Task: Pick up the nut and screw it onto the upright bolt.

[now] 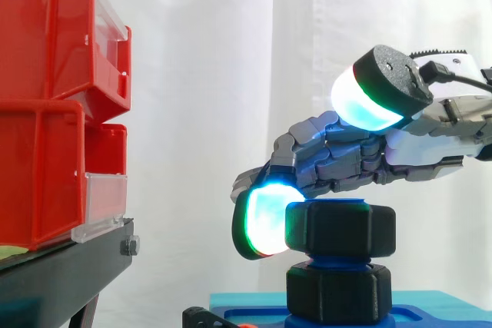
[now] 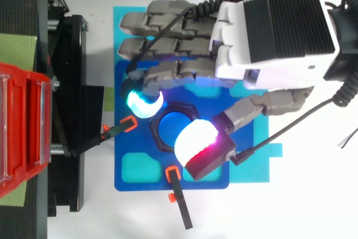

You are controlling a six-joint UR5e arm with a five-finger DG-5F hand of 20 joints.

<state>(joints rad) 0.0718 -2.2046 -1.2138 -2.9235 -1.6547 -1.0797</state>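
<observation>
A black hex nut (image 1: 340, 228) sits on top of the upright blue bolt (image 2: 172, 129), whose round blue end shows through the nut (image 2: 158, 136) from above. A second black hex piece (image 1: 338, 291) sits lower on the bolt, at the blue base plate (image 2: 134, 166). My hand (image 1: 430, 144) comes in from the right above the bolt. One bent finger's cyan-green pad (image 1: 265, 219) rests against the nut's left side. The thumb pad (image 1: 369, 97) is raised well above the nut; from above it (image 2: 197, 141) overlaps the nut's right edge. Nothing pinches the nut.
Red bins (image 1: 46, 105) stand on a black stand (image 1: 61, 266) to the left. The base plate lies on a cyan sheet (image 2: 251, 138). Two black clamps with orange tips, one (image 2: 114, 130) and another (image 2: 178, 197), hold the plate's left and front edges.
</observation>
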